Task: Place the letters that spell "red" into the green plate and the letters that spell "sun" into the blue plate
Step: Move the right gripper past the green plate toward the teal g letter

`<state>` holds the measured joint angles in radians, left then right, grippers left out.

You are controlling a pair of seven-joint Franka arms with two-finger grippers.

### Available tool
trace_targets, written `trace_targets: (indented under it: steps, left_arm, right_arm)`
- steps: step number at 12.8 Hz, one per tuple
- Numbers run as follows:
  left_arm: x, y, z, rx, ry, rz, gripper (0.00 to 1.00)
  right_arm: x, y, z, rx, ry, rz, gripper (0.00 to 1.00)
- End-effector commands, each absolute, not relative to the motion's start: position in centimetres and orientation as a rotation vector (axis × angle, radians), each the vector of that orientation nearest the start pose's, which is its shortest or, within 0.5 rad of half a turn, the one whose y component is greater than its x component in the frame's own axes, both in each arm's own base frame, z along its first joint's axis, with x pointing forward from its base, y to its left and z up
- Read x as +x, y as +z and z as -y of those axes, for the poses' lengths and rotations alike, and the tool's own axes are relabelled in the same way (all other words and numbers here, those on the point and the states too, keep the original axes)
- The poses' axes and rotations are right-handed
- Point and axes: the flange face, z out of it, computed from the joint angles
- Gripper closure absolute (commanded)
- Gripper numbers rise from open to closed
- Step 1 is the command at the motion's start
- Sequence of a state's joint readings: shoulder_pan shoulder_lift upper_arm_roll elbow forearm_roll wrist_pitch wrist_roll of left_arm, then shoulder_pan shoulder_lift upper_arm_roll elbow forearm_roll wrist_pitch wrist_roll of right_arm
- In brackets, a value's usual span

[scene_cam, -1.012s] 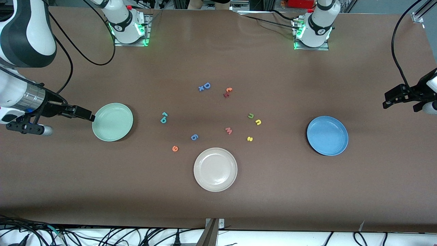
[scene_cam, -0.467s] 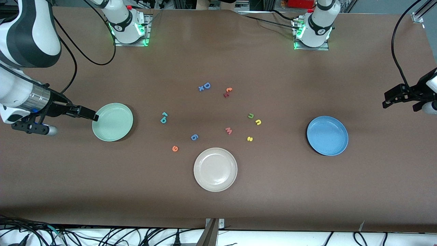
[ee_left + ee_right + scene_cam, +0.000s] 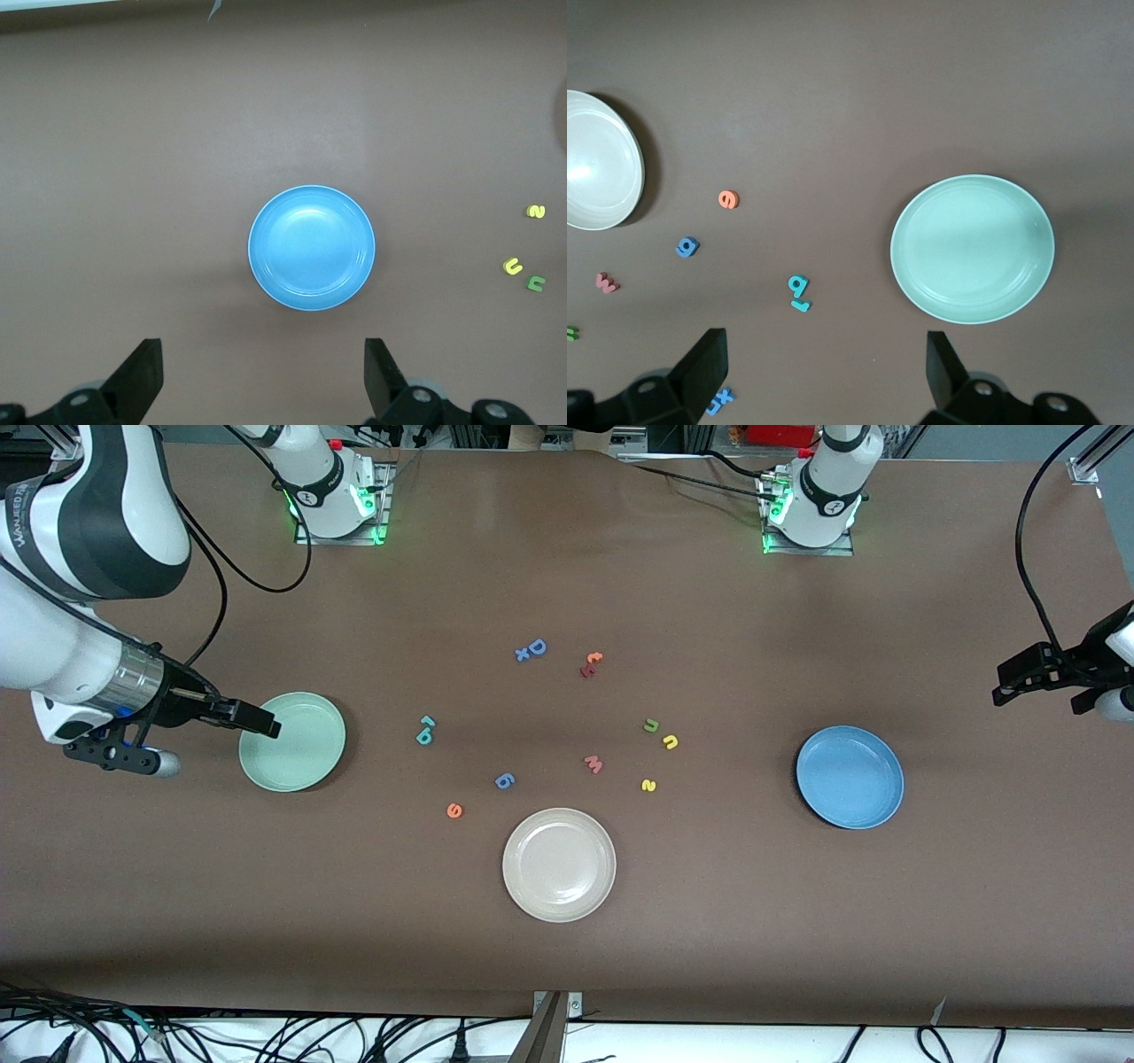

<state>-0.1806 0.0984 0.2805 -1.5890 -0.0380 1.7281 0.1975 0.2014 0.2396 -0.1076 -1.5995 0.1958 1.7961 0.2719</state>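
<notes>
The green plate [image 3: 292, 741] lies toward the right arm's end of the table, the blue plate [image 3: 850, 777] toward the left arm's end. Between them lie the teal r [image 3: 428, 721] and teal d [image 3: 423, 736] side by side, with the orange e [image 3: 454, 810] nearer the camera. The dark green arch letter [image 3: 651, 725], yellow arch letter [image 3: 671, 741] and yellow s [image 3: 648, 785] lie closer to the blue plate. My right gripper [image 3: 257, 724] hangs open over the green plate's rim [image 3: 973, 248], holding nothing. My left gripper [image 3: 1005, 684] waits open, high beside the blue plate [image 3: 311, 247].
A cream-white plate [image 3: 559, 864] sits nearest the front camera in the middle. Other loose letters: a blue round one [image 3: 504, 781], a pink w [image 3: 594, 763], a blue D [image 3: 537, 646] with an x, and an orange-red pair [image 3: 590, 664]. Black cables hang at both table ends.
My right arm has swung toward the table's middle; its fingertips went from just outside the green plate to over its rim. The left arm and all letters have stayed put.
</notes>
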Motion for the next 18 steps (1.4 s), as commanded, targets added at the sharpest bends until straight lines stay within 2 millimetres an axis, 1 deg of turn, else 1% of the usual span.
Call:
trace_targets:
  steps: [1,6,7,9,18]
  left_arm:
    - [59.1,58.1,-4.9,-3.159,-0.075,-0.150,0.00]
    - [59.0,58.1,-5.0,-3.159,-0.072,-0.148,0.00]
    - [59.0,58.1,-5.0,-3.159,-0.070,-0.147,0.00]
    - [59.0,58.1,-5.0,-3.159,-0.070,-0.147,0.00]
    - [59.0,58.1,-5.0,-3.159,-0.072,-0.148,0.00]
  right_arm:
    - [62.0,49.0,-9.1,-2.966,0.102,-0.355,0.01]
    - [62.0,48.9,-9.6,-2.967,0.099,-0.352,0.01]
    - [62.0,48.9,-9.6,-2.965,0.100,-0.381,0.01]
    - [62.0,48.9,-10.1,-2.966,0.102,-0.376,0.01]
    - [61.8,48.6,-10.5,-2.967,0.111,-0.395,0.01]
